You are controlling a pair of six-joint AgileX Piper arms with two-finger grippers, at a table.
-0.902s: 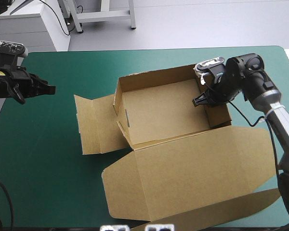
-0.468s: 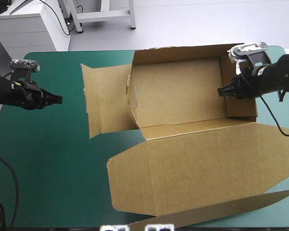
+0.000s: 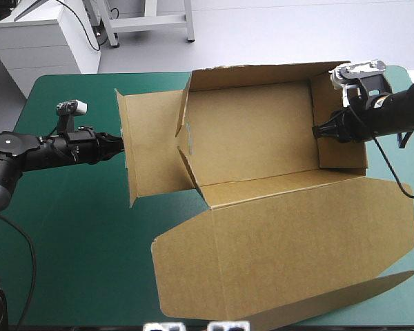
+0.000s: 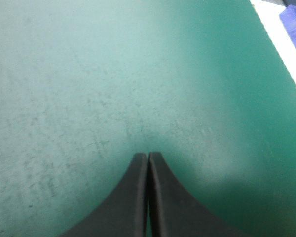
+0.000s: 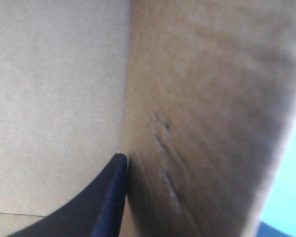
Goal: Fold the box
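Right gripper (image 3: pixel 319 131) clamps a wall of the open brown cardboard box (image 3: pixel 252 131); left gripper (image 3: pixel 119 143) is pressed closed, the box's side flap (image 3: pixel 152 148) just ahead

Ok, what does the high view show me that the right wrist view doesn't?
Only the high view: the whole box, walls raised, its lid flat toward the near edge, its left flap raised off the table, and the left gripper pointing at that flap's outer edge over the teal-green cover. Only the right wrist view: one black finger close against the right wall on its inner side, and small dents in that board. Both: the right gripper shut on the box's right wall.
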